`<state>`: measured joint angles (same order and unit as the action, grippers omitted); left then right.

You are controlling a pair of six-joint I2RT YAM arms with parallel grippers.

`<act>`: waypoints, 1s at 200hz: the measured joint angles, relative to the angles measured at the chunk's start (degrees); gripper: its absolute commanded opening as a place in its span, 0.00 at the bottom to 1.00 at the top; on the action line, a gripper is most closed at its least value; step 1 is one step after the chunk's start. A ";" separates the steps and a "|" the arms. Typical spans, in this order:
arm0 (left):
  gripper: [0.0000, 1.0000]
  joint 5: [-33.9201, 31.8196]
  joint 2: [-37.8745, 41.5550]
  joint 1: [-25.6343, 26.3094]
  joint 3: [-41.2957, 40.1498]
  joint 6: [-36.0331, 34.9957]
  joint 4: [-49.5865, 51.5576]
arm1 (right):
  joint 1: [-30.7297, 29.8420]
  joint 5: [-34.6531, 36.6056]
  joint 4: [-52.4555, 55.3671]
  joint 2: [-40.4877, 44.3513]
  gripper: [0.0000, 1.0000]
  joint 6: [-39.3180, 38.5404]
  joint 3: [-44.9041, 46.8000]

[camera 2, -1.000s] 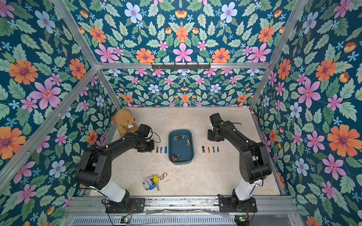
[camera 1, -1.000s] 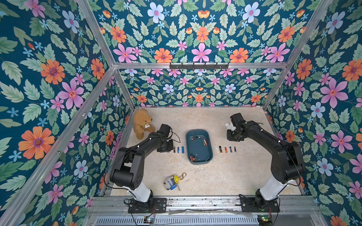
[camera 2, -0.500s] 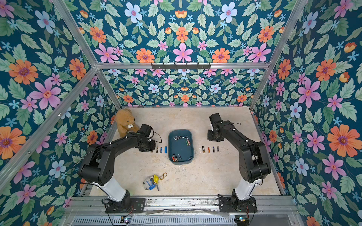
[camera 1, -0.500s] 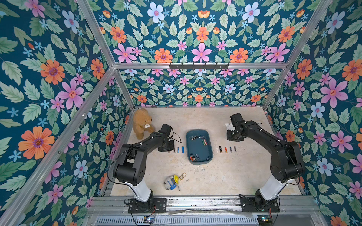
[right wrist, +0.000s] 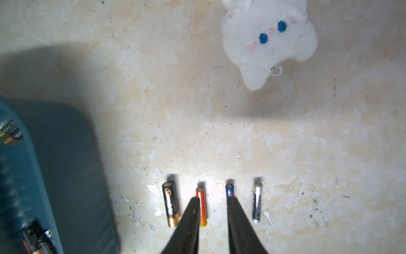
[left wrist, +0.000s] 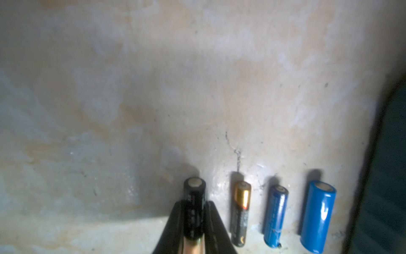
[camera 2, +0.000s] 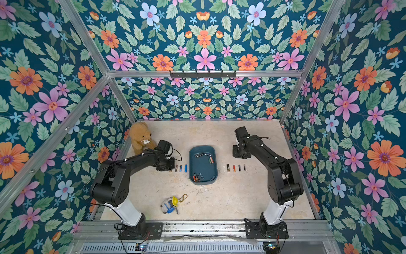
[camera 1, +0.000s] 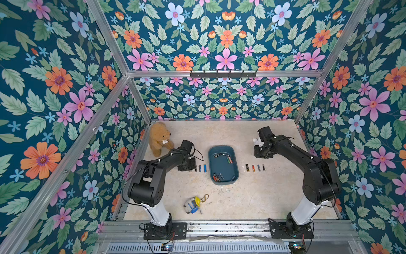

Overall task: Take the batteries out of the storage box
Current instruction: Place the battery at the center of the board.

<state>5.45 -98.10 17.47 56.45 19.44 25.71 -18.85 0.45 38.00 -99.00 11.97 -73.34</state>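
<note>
The left fingers (left wrist: 173, 224) are clamped on a black battery (left wrist: 194, 191). It lies lengthwise between them with its flat cap poking out past the tips, just beside a black-and-gold battery (left wrist: 240, 211), a slim blue battery (left wrist: 275, 215) and a thicker blue battery (left wrist: 317, 215). In both top views that row sits just left of the storage box (camera 1: 223, 168), mid-frame, which holds more batteries (camera 1: 216, 177). This looks like a set-down. Keep the battery parallel to its neighbours with a gap, settle it on the counter (left wrist: 109, 110), part the fingers gently so it cannot roll, then lift straight up. The right fingers (right wrist: 190, 222) stand slightly apart and empty, beside an orange battery (right wrist: 203, 211).
</note>
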 measured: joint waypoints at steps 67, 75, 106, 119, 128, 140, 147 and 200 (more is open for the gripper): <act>0.22 0.04 -0.22 0.00 0.07 0.00 -0.15 | 0.00 0.02 0.17 -0.04 0.28 0.00 -0.22; 0.23 0.02 -0.22 -0.02 0.11 0.00 -0.13 | 0.00 0.02 0.17 -0.04 0.27 0.00 -0.22; 0.24 0.02 0.00 -0.02 0.66 0.00 0.09 | 0.00 0.02 0.20 -0.04 0.28 0.00 -0.22; 0.24 0.02 0.33 -0.07 1.03 0.00 0.09 | 0.00 0.02 0.22 -0.04 0.27 0.00 -0.22; 0.24 0.00 0.46 -0.07 1.31 0.00 0.07 | -0.02 0.02 0.35 -0.04 0.28 0.00 -0.31; 0.24 0.00 0.52 -0.11 1.55 0.00 0.09 | -0.02 0.02 0.39 -0.04 0.27 0.00 -0.39; 0.24 0.00 0.52 -0.11 1.62 0.00 0.09 | -0.02 0.02 0.39 -0.04 0.28 0.00 -0.42; 0.26 0.04 0.39 -0.09 0.87 0.02 0.07 | -0.07 0.02 0.46 -0.04 0.28 0.00 -0.44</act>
<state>5.50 -97.71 17.39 57.32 19.46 25.78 -18.92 0.47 38.46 -99.04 11.97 -73.78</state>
